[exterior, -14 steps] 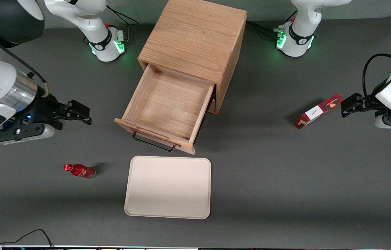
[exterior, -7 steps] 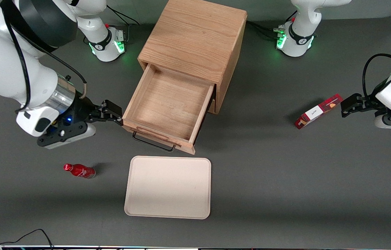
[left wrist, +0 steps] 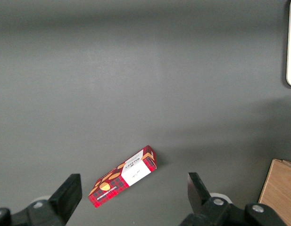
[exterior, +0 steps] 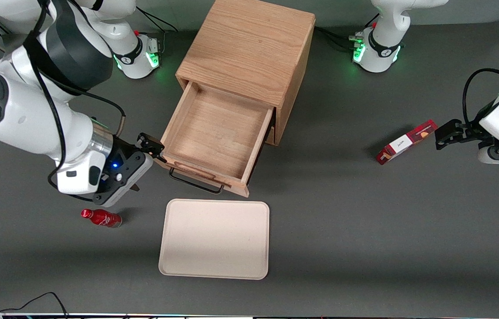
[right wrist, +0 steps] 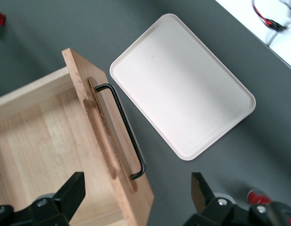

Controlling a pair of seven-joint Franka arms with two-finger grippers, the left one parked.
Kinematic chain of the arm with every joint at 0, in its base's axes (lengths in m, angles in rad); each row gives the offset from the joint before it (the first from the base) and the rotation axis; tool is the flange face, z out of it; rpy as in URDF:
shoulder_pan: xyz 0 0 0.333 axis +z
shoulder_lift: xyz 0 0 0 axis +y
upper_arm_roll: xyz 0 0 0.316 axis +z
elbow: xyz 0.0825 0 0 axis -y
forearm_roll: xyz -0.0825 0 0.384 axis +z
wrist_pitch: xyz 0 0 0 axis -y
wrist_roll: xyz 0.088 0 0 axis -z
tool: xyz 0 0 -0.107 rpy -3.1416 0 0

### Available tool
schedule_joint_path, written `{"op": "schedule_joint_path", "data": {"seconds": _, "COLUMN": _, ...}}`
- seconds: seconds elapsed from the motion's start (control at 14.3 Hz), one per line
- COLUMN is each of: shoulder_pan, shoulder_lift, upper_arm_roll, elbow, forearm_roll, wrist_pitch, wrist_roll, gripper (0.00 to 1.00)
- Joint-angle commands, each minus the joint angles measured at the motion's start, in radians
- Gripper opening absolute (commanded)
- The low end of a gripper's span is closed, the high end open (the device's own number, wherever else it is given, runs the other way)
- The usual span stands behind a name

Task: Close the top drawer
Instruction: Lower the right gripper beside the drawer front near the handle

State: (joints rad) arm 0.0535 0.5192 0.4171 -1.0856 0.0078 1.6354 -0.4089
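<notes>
The top drawer of the oak cabinet is pulled far out and is empty. Its thin black wire handle faces the front camera. My right gripper is open and empty. It is at the drawer front's corner toward the working arm's end of the table. In the right wrist view the drawer front and its handle lie between my spread fingers, and the gripper straddles the front panel's end.
A beige tray lies nearer the front camera than the drawer and also shows in the right wrist view. A red bottle lies on the table near my wrist. A red box lies toward the parked arm's end.
My right arm has swung in from the working arm's end of the table to the drawer's front corner and turned. The drawer has not moved.
</notes>
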Motion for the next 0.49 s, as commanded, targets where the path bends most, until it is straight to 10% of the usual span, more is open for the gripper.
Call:
{"op": "schedule_joint_path", "data": {"seconds": 0.0, "shoulder_pan": 0.016, "shoulder_lift": 0.131, "upper_arm_roll": 0.009, "elbow": 0.143, "forearm_roll": -0.067, "wrist_pitch": -0.055, "wrist_roll": -0.158, "gripper": 1.00}}
{"op": "schedule_joint_path", "data": {"seconds": 0.42, "shoulder_pan": 0.020, "shoulder_lift": 0.154, "upper_arm_roll": 0.006, "elbow": 0.145, "forearm_roll": -0.077, "wrist_pitch": -0.072, "wrist_roll": -0.215, "gripper": 1.00}}
